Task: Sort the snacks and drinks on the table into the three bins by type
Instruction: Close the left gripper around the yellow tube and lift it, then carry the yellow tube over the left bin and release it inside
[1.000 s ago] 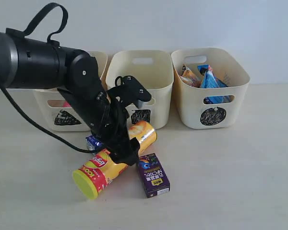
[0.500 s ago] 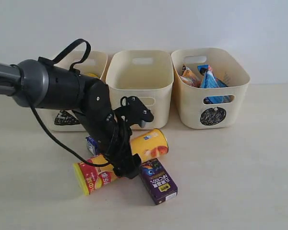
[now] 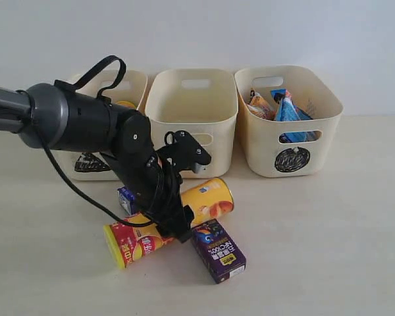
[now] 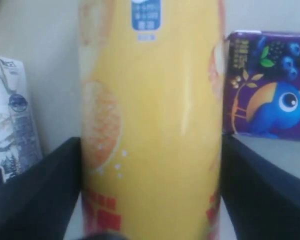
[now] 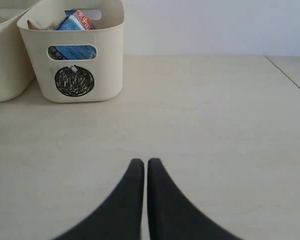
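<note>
In the exterior view, the orange can [image 3: 207, 201] is seen lying on the bench [image 3: 316, 250] in front of the middle bin [image 3: 192, 105]. The purple carton [image 3: 218, 250] lies just beside it, and the left fingers [image 3: 178, 224] are lowered over it. In the left wrist view, the can is grasped, with a finger pressed against each side. In the right wrist view, the right fingers [image 5: 132, 200] are clenched together above the bench, well apart from the circle-marked bin [image 5: 90, 45].

A: What does the left arm [image 3: 85, 125] look like?
B: A grey tube [image 3: 3, 108] runs into a fat matte-black cylinder, with a black strap loop [image 3: 112, 58] on top and a thin black cable [image 3: 72, 187] trailing beneath.
A: And the fingers?
B: Black too — the left fingers [image 4: 35, 195] broad and blunt, the right fingers [image 5: 165, 205] smooth, curved, tapering to rounded tips.
</note>
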Controlling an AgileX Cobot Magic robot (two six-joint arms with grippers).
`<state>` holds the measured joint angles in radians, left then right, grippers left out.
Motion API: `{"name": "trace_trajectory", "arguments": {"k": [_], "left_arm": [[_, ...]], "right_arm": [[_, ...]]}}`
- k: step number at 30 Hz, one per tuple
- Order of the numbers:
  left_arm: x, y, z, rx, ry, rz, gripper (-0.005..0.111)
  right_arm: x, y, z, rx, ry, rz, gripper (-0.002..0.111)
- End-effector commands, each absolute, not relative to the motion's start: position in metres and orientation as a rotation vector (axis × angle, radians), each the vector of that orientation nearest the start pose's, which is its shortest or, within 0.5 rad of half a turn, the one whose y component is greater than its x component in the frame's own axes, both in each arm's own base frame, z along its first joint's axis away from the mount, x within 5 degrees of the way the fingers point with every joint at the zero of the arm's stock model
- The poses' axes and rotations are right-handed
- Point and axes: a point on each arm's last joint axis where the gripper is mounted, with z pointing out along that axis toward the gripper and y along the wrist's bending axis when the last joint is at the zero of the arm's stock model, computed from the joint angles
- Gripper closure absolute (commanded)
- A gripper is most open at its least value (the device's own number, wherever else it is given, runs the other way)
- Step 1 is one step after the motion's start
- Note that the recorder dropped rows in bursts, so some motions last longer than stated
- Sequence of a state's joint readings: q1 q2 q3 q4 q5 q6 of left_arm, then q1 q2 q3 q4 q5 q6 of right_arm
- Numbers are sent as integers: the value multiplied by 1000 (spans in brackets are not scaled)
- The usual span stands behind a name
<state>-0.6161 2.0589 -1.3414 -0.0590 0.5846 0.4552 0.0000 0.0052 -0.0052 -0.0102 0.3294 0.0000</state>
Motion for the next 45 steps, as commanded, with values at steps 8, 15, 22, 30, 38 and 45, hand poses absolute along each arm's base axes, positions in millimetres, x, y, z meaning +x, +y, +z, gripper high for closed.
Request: {"name": "trace_trajectory", "arguments": {"k": [8,15,22,30,38,45], "left_arm": [[331,-240,187,1312,2359,-118,103],[322,-235,223,1200,2374,-155,103],[320,-227,279,1054,2282,-198,103],[349,-190,325,786,2230,-200,103],[379,-154,335,595,2138,-163,103],[418,-132,330,496,2116,-121,103]], "right_arm": [[54,0,184,-7,1809,-10,108],[54,0,184,-7,1809,-10,108],[54,0,184,-7,1809,-10,108],[54,0,184,-7,1809,-10,108],[54,0,184,-7,1809,-10,108],[54,0,184,-7,1809,-10,108]]}}
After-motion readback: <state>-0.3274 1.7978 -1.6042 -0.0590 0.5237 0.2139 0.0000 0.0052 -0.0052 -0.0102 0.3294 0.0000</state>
